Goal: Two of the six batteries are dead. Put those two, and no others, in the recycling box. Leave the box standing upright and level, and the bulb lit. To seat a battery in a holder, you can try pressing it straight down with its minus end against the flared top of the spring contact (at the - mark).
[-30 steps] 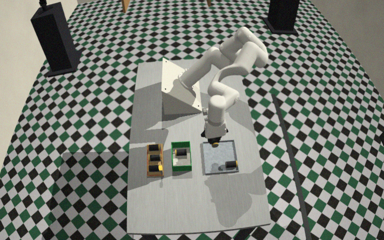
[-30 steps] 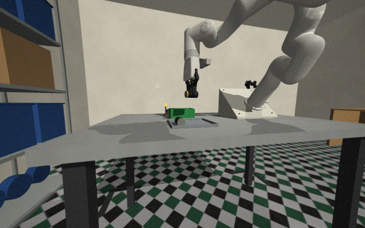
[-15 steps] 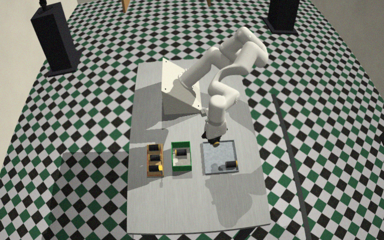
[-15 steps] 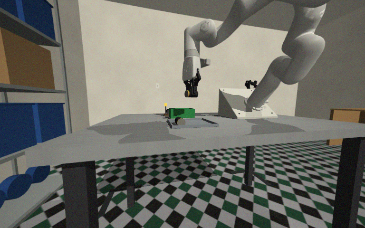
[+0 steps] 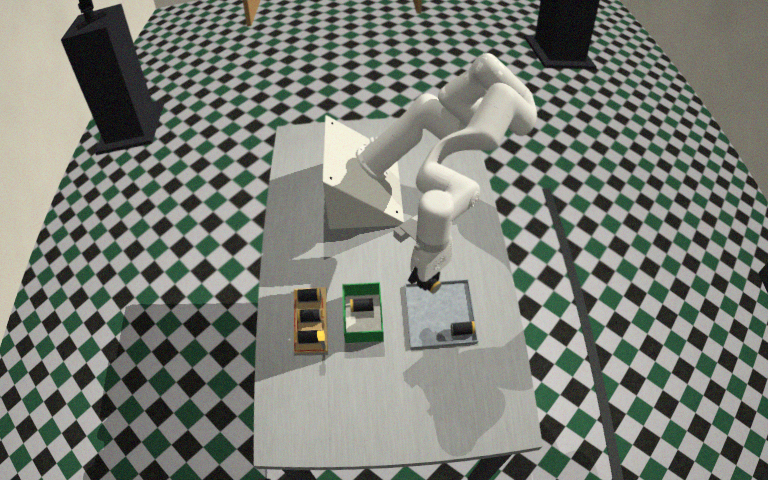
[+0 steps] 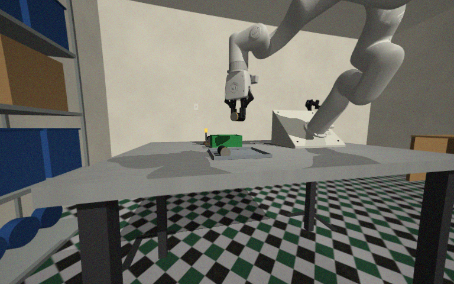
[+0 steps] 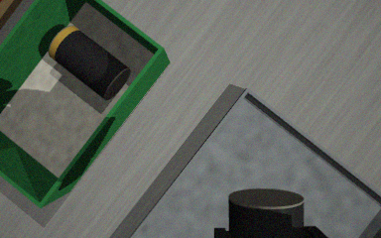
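My gripper [image 5: 424, 278] [image 6: 237, 113] is shut on a black battery [image 5: 433, 285] [image 6: 234, 116] [image 7: 266, 204] and holds it level, well above the back left corner of the grey tray [image 5: 436, 316] [image 6: 247, 154] [image 7: 185, 161]. One more battery [image 5: 463, 328] [image 6: 223, 151] lies in the tray's front right corner. The green recycling box [image 5: 362, 337] [image 6: 227, 140] [image 7: 145, 83] stands upright left of the tray, with one battery [image 5: 362, 305] [image 7: 89, 61] lying inside. The wooden holder [image 5: 295, 322] further left carries three batteries [image 5: 309, 315]. A small yellow bulb [image 6: 206, 129] glows beside the box.
The arm's white wedge-shaped base [image 5: 351, 181] [image 6: 301, 132] stands at the back of the grey table [image 5: 385, 407] [image 6: 200, 174]. Black pillars stand on the chequered floor, and shelving with blue and brown boxes [image 6: 33, 77] is beside the table.
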Motion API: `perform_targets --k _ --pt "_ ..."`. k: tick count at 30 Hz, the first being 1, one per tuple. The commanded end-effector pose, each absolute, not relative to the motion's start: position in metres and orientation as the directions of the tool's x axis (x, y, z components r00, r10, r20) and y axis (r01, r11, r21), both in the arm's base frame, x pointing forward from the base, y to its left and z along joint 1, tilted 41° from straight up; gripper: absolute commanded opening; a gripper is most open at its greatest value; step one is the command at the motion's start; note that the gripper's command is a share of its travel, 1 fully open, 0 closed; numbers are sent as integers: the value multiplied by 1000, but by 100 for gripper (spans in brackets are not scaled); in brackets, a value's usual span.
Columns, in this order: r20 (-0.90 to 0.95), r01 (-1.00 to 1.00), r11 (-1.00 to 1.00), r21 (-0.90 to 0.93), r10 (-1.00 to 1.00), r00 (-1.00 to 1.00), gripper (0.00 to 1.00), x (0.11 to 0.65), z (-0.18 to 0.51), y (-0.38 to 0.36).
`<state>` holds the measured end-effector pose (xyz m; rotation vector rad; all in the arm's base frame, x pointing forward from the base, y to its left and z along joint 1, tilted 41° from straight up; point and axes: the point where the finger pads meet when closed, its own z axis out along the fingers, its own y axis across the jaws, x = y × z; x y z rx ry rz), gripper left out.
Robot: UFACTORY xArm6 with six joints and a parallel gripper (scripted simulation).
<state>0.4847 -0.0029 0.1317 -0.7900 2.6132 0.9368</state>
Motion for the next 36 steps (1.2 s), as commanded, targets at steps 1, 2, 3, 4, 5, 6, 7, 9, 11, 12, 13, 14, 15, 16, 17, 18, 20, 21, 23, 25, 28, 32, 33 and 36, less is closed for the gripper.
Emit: perform_targets --k 1,2,3,4,5,6,7,9,11,12,13,14,15,16,17,18,20,21,23,25,28,32,33,36 --pt "-503 -716 557 421 -514 -695 28 486 133 -4" --pt "-503 -716 557 421 -514 -695 28 486 133 -4" --pt "-503 -716 557 421 -514 -695 28 486 133 -4" --pt "-520 -745 535 399 -537 -664 28 486 133 -4" --pt "-536 -772 512 377 -559 -633 28 486 133 -4" --pt "-550 -794 491 357 -577 -604 28 486 133 -4" --pt "-557 -807 479 346 -587 -587 28 486 133 -4" --pt "-573 -834 450 319 -609 -548 28 486 133 -4" --pt "-589 -861 418 289 -632 -504 28 486 133 -4" --pt "-596 -874 402 273 -643 -482 28 486 133 -4" --pt "-603 -886 385 258 -653 -459 28 486 133 -4" --pt "-609 -898 368 242 -662 -436 28 486 133 -4" --pt "-615 -909 351 226 -672 -412 28 486 133 -4" --pt "-621 -919 333 210 -681 -389 28 486 133 -4" --pt "-626 -929 315 194 -689 -365 28 486 133 -4" --pt "-631 -938 298 178 -697 -341 28 486 133 -4" --pt "-631 -938 298 178 -697 -341 28 486 133 -4" --pt "-636 -948 276 158 -706 -311 28 486 133 -4" --pt "-644 -964 235 121 -720 -256 28 486 133 -4" --pt "-650 -976 199 89 -731 -208 28 486 133 -4" --pt "-654 -987 155 50 -742 -150 28 486 133 -4" --pt "-655 -993 116 17 -749 -99 28 486 133 -4" --pt "-656 -994 110 11 -750 -90 28 486 133 -4" --pt "-656 -995 101 4 -751 -79 28 486 133 -4"
